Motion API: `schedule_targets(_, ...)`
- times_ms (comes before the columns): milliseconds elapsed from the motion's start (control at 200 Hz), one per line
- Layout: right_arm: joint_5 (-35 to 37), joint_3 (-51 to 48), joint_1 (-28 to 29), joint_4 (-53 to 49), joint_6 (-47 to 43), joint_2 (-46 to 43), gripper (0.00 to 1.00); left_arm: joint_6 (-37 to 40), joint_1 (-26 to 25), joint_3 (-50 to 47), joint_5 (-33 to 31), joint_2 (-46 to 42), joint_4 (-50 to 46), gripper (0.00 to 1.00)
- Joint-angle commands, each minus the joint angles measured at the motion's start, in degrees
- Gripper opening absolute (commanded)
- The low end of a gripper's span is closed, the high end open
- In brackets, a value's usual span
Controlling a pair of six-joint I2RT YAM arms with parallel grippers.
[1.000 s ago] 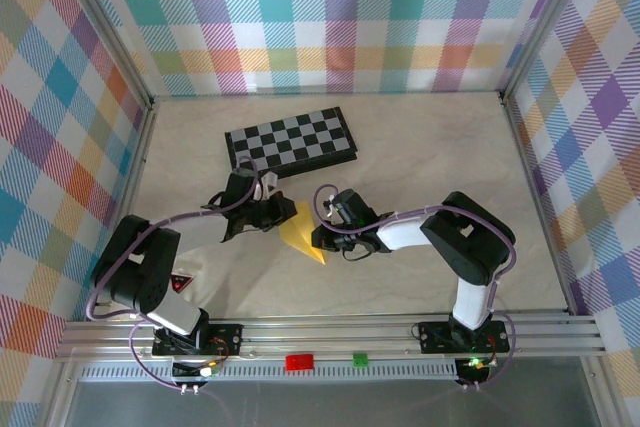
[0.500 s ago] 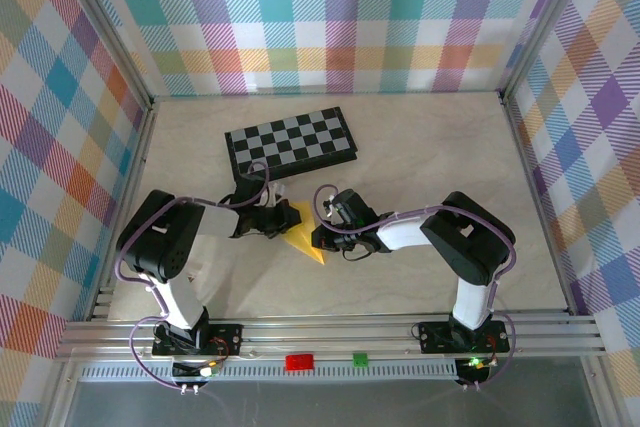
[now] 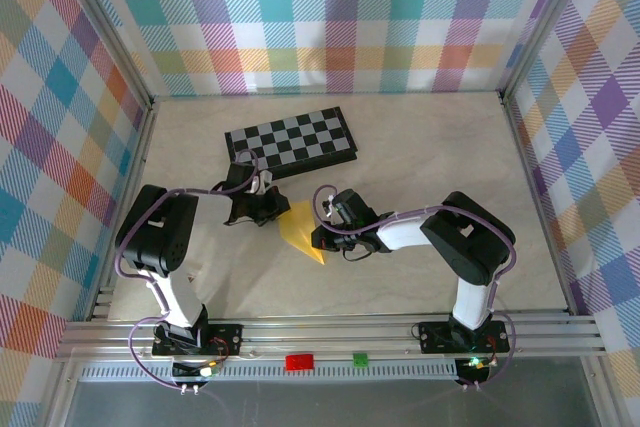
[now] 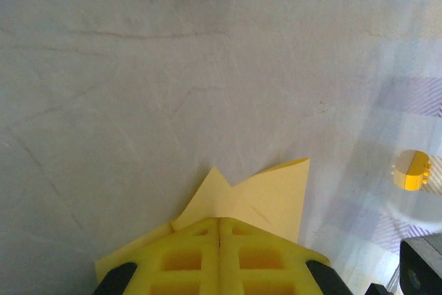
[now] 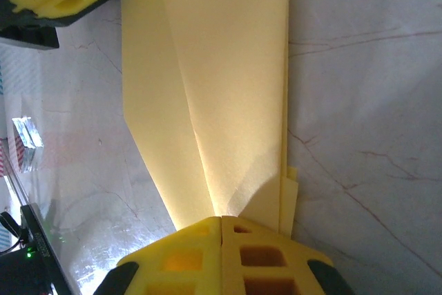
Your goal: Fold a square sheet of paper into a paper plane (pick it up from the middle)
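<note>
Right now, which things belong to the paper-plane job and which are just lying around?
Job: folded yellow paper; left gripper and right gripper, both shut at its edges.
Lying about: chessboard; small yellow block.

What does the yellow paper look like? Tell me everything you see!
The yellow paper is thin and plain, folded into a long pointed shape with creases and stacked layers along one edge. It lies flat on the pale table, near the chessboard. The shut left gripper rests on one end, the shut right gripper on the other.
</note>
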Motion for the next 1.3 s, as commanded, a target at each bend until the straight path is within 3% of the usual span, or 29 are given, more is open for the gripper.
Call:
schedule_targets(0, 0.5, -2.59, 0.36, -14.0, -2.82, 3.29, 0.0, 0.99, 2.36, 2.51, -6.93, 1.16, -3.26, 0.0)
schedule_targets(320, 0.16, -2.42, 0.31, -15.77, -4.75, 3.21, 0.0, 0.52, 2.72, 3.32, -7.08, 0.75, -4.64, 0.0)
schedule_targets(590, 0.77, -1.73, 0.3, -20.1, -7.79, 1.21, 0.0, -1.09, 2.29, -2.87, -6.56, -9.36, -4.45, 0.02)
schedule_targets(790, 0.42, -1.04, 0.27, -19.84, -7.72, 1.82, 0.0, -2.88, -3.49, -9.24, -1.39, -14.8, 3.0, 0.02)
schedule_targets(1025, 0.33, -0.92, 0.3, -19.26, -7.18, 2.5, 0.0, 0.81, -10.35, -6.89, 2.81, -8.52, 4.68, 0.03)
schedule_targets(1140, 0.33, -1.09, 0.3, -19.18, -7.11, 2.78, 0.0, 1.82, -9.29, -6.35, 0.15, -4.4, 4.05, 0.02)
schedule_targets(1295, 0.33, -1.52, 0.31, -18.77, -6.93, 3.03, 0.0, 2.48, -4.6, -5.62, 1.37, -0.32, 4.5, 0.02)
